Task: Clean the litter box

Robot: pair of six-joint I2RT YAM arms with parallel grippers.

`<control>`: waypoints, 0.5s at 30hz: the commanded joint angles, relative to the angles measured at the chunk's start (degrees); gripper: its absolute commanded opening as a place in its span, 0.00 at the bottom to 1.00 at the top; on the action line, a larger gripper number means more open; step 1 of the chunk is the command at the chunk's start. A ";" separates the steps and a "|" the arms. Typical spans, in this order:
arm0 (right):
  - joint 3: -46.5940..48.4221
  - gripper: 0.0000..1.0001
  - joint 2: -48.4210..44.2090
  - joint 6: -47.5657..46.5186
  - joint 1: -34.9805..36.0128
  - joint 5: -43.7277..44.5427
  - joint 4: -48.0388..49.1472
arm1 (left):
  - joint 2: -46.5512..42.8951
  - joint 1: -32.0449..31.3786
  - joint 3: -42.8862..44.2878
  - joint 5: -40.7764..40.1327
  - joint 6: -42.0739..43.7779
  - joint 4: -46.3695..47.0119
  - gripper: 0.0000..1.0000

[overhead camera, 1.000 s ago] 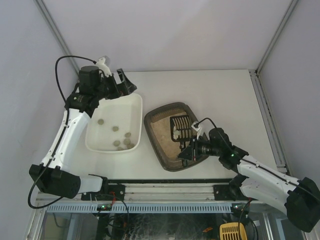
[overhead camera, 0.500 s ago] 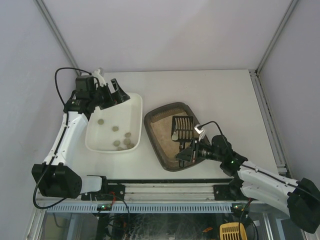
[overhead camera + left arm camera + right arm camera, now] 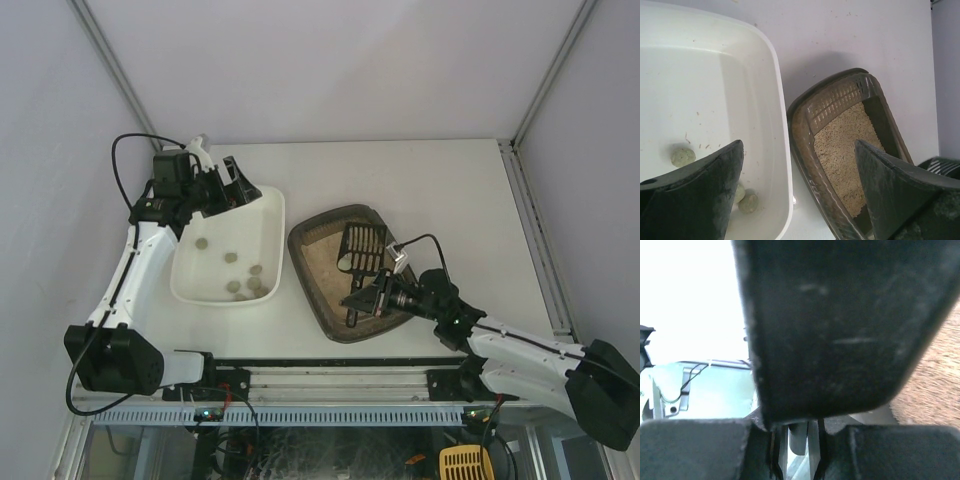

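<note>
The litter box [image 3: 345, 330] sits on the white table [image 3: 450, 190] right of centre, turned a little askew, its wide dark rim framing a bed of beige litter [image 3: 322, 265]. Just beside it on the left, close but not clearly touching, lies a white tray [image 3: 265, 215] with several small greyish clumps [image 3: 245, 278] gathered toward its near end. The right gripper [image 3: 376, 298] reaches in low over the near right part of the litter box and is clamped on the handle of a black slotted scoop [image 3: 362, 247]. The scoop's head is tilted up over the litter toward the far side of the box, and whether its edge touches the litter cannot be told from above. The right wrist view is partly filled by a dark, flat surface close to the lens, with some litter showing at the right edge. The left gripper [image 3: 228, 186] hangs over the far left corner of the white tray, its jaws spread wide and holding nothing. From its wrist camera the two dark fingers [image 3: 695, 200] frame the tray's right wall and the ribbed far end of the litter box below.
</note>
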 commanded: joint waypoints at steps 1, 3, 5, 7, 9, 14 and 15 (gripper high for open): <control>6.35 0.00 3.45 2.48 1.68 -4.18 4.49 | -0.24 -0.30 -1.35 1.15 0.04 1.96 0.95; 4.18 0.00 6.35 8.72 -0.78 -7.63 12.20 | -0.25 -0.27 -1.35 1.19 -0.09 1.97 0.95; 0.89 0.00 9.77 15.81 -2.83 -7.89 23.62 | -0.41 -0.27 -1.30 1.09 -0.01 1.97 0.95; 1.61 0.00 14.33 19.02 -2.42 -9.71 24.95 | -0.64 -0.28 -1.25 0.92 0.04 1.85 0.95; 4.60 0.00 19.76 20.84 -0.12 -13.43 28.77 | -0.69 -0.25 -1.30 0.93 0.12 1.82 0.95; 0.98 0.00 32.82 34.52 -4.17 -14.61 53.41 | -1.02 -0.30 -1.31 1.32 0.15 1.83 0.94; 1.66 0.00 34.67 35.29 -4.01 -14.99 54.16 | -1.19 -0.23 -1.24 1.25 0.27 1.76 0.94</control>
